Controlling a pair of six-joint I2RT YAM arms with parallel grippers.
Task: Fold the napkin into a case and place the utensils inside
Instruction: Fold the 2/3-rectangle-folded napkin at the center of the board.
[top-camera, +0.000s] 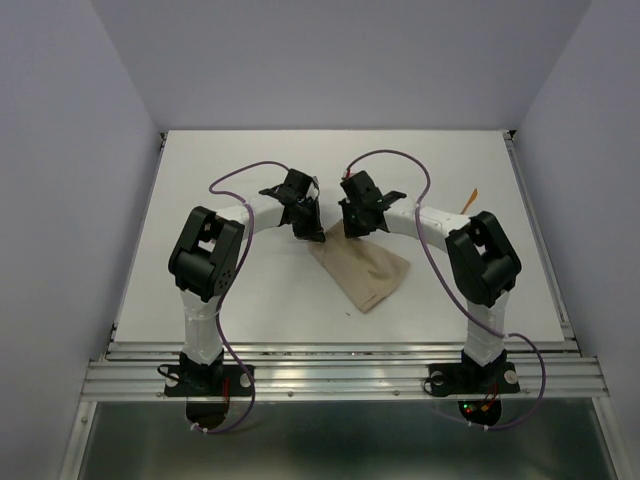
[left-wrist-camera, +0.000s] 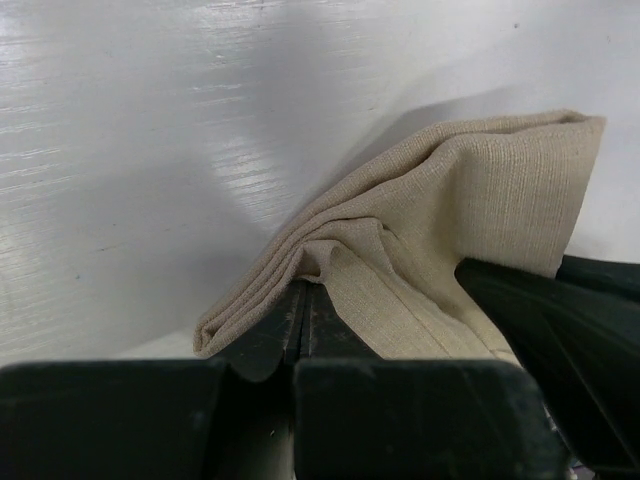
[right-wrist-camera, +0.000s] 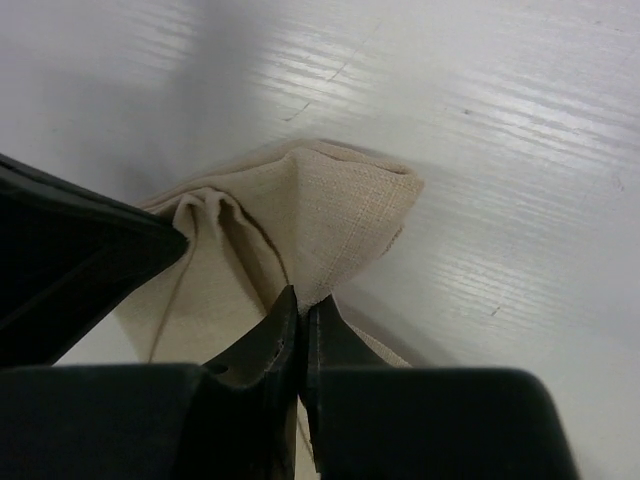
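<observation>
You have both grippers on the far end of the napkin, which lies folded into a tan oblong near the middle of the table; its long axis runs from about 11 o'clock, where you hold it, down toward 5 o'clock. The left gripper is clamped on the layered edge at the far left corner, jaws pressed together with cloth between them; the right gripper is pinched the same way on the far right corner, just beside the left one. From either gripper the body of the cloth trails toward the arm bases, and the fold you make will likely carry the right gripper's corner left, toward the left gripper. Neither arm is nearer; they share the edge. One orange utensil shows as a thin stick at roughly 2 o'clock from the napkin, well apart from it and beyond the right forearm; a second one you cannot make out here. For that, the right arm is plainly closer.
</observation>
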